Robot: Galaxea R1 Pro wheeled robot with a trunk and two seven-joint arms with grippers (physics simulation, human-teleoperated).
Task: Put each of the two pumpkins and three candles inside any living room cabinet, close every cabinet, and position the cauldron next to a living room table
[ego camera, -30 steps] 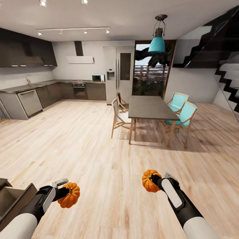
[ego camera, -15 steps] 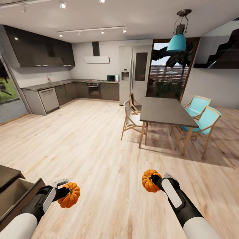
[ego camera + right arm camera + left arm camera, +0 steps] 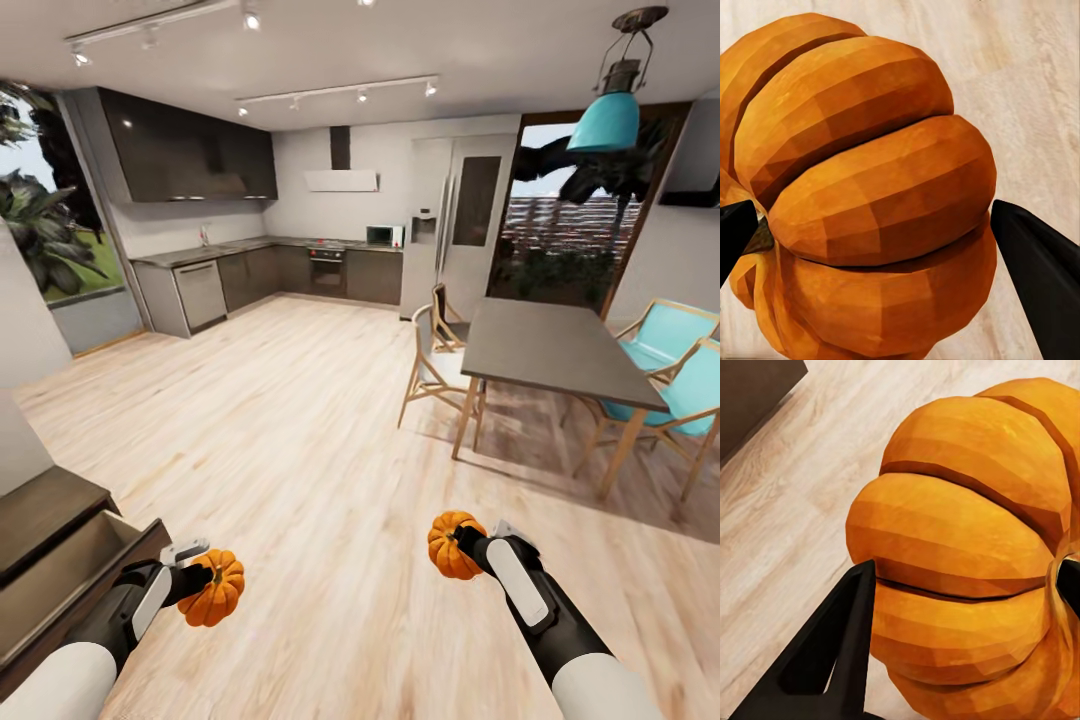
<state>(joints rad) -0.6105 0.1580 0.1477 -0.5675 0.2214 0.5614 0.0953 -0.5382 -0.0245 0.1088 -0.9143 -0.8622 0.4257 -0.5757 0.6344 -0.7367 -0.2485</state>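
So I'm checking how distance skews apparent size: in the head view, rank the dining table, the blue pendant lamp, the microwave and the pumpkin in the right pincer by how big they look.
Largest to smallest as they appear:
1. dining table
2. blue pendant lamp
3. pumpkin in the right pincer, close to the lamp in apparent size and much nearer the camera, so this order is unsure
4. microwave

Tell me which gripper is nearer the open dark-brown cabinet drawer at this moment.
Left. The left gripper, shut on a pumpkin, sits just beside the open cabinet drawer at the head view's lower left. The right gripper, holding the other pumpkin, is well across the floor from it.
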